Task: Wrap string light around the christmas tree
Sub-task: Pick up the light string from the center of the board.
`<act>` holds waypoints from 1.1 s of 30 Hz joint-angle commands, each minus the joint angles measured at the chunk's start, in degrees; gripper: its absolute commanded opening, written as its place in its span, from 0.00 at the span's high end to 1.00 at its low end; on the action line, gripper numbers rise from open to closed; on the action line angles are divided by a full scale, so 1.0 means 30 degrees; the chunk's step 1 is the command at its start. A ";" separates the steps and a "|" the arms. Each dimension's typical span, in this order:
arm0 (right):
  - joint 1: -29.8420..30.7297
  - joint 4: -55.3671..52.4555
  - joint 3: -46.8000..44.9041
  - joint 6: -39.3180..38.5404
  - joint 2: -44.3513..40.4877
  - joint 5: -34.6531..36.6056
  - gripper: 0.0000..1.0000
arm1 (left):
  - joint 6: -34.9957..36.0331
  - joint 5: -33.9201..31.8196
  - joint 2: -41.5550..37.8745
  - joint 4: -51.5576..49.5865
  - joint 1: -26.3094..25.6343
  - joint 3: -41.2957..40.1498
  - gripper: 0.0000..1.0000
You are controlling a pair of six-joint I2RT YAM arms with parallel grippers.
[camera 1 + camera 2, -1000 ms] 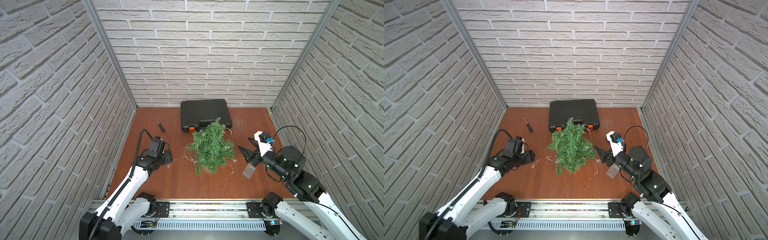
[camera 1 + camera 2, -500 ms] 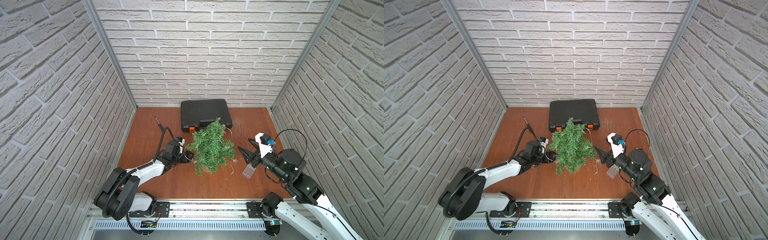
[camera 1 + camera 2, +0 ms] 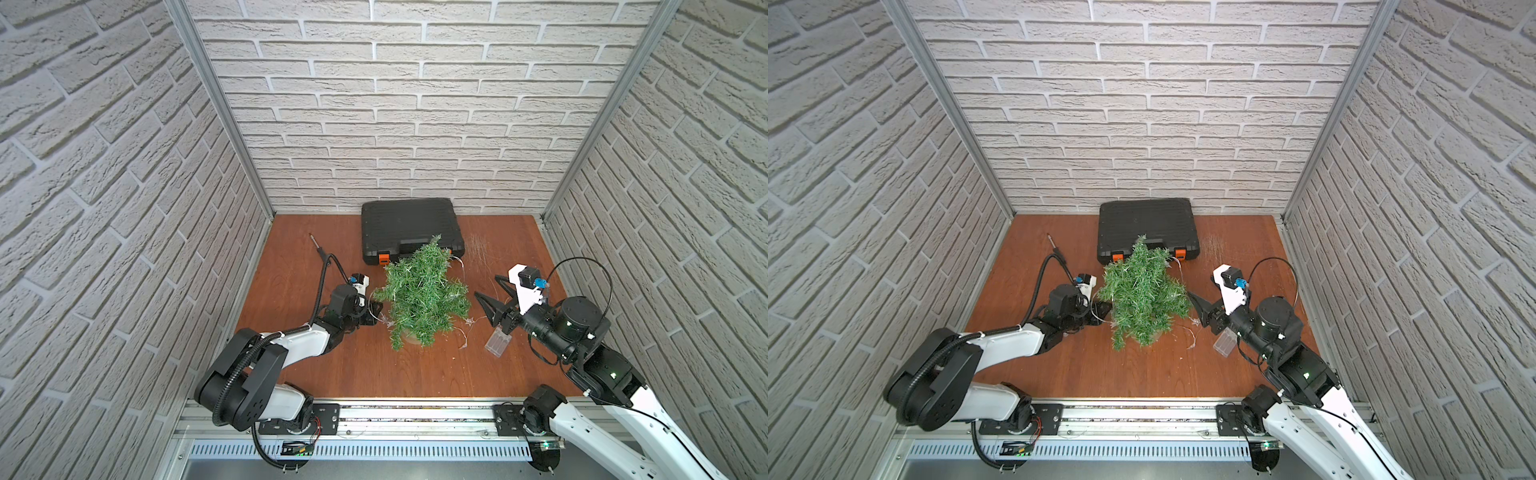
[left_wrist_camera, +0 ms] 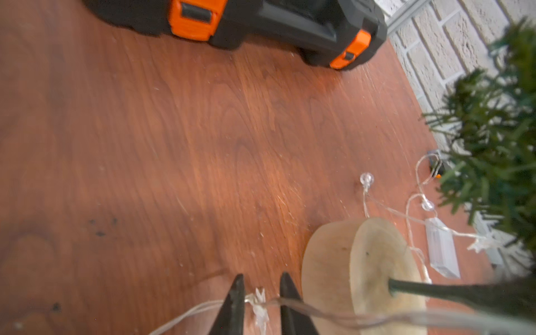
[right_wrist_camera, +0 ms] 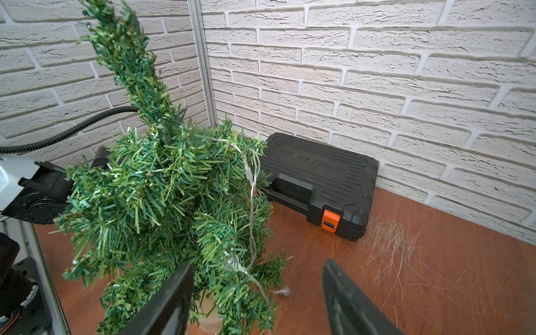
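Observation:
The christmas tree (image 3: 419,299) (image 3: 1142,295) stands mid-table in its tan pot (image 4: 327,261), leaning slightly. The string light (image 5: 251,185) hangs in loops down the tree's right side and trails on the wood to a clear battery box (image 3: 497,343) (image 4: 442,249). My left gripper (image 4: 261,278) (image 3: 374,311) is low beside the pot. Its fingers are drawn in narrow on a clear star of the string light, with the wire running across them. My right gripper (image 5: 257,265) (image 3: 485,284) hovers wide open at the tree's right, holding nothing.
A black case (image 3: 409,226) with orange latches lies against the back wall just behind the tree. A screwdriver (image 3: 318,245) lies at the back left. Fine pale fibres (image 3: 478,249) are scattered at the back right. Brick walls close in three sides.
My left arm has swung from the left side in to the tree's base, dropping low, and its jaws have narrowed onto the star. The right arm has hardly moved.

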 commanded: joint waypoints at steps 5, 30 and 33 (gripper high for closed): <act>0.0116 -0.0708 0.1248 0.0330 0.0226 -0.0004 0.30 | 0.0251 -0.2757 -0.5098 -0.2367 0.0944 -0.0946 1.00; 0.0116 -0.2489 0.4153 0.0429 0.1900 -0.0262 0.33 | 0.1575 0.1420 -1.7378 -1.8892 0.1131 0.7193 1.00; 0.0116 -0.2504 0.4466 0.0305 0.2190 -0.2362 0.33 | 0.1107 0.4593 -1.5979 -1.9660 0.0708 0.8435 1.00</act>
